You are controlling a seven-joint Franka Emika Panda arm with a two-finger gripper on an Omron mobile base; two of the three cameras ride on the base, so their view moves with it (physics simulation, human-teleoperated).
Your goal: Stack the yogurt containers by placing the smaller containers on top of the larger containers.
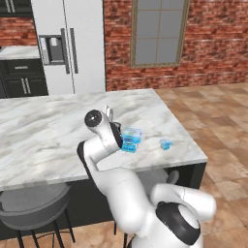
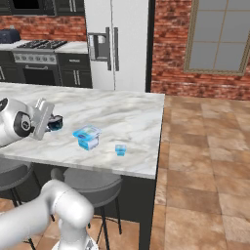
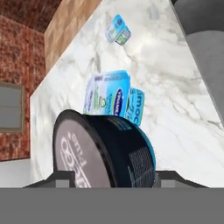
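dark cup point(image 3: 105, 151): round, pale lid, clamped in gripper point(image 3: 113, 175) | big tub point(image 3: 111, 96) just beyond | tiny tub point(image 3: 118, 29) farther, on counter point(image 3: 175, 109)

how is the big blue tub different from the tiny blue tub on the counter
The big blue tub is clearly larger than the tiny blue tub. The big blue tub sits nearer the gripper and the dark cup, while the tiny blue tub stands apart, closer to the counter's corner. Both are light blue, squarish, and rest on the counter.

Marble island counter point(image 1: 43, 131), grey stools point(image 1: 34, 208), fridge point(image 1: 72, 43), brick wall point(image 1: 213, 43), window point(image 1: 159, 31), stove point(image 2: 41, 53)
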